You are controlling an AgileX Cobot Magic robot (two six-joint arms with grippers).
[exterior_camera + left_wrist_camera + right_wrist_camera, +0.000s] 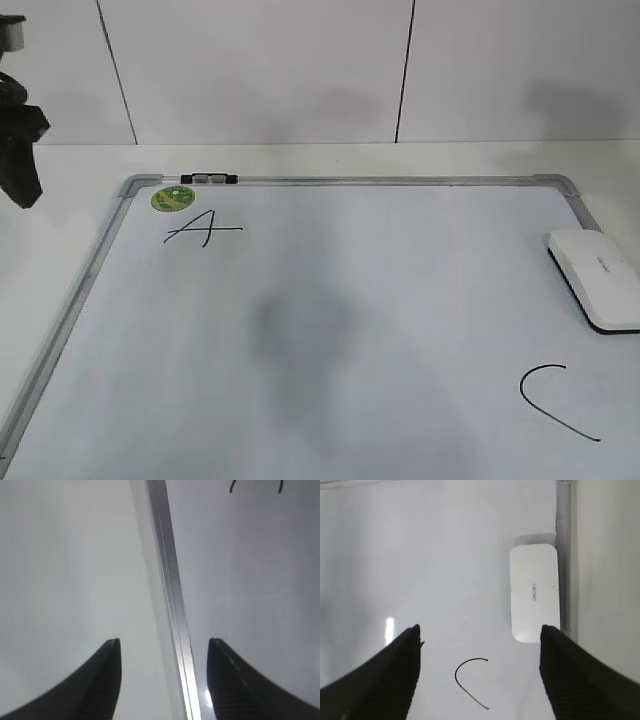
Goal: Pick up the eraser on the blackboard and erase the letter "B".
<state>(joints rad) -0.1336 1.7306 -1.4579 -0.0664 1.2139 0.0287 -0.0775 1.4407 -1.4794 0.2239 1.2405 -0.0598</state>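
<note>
The blackboard (400, 280) is a white dry-erase board with a grey frame, lying flat. The white eraser (595, 275) lies on it by the right frame, and also shows in the right wrist view (534, 592). No letter "B" shows in any view; only a black "A" (203, 228) and a black "C" (555, 400) are drawn. My right gripper (480, 627) is open and empty, above the "C" (470, 680) and short of the eraser. My left gripper (165, 640) is open and empty, straddling the board's left frame (172, 580).
A round green sticker (171, 198) sits at the board's top left, beside a small black and grey clip (210, 178) on the top frame. A faint grey patch (300, 340) lies mid-board. Part of the left arm (20, 150) shows at the far left. A white wall stands behind.
</note>
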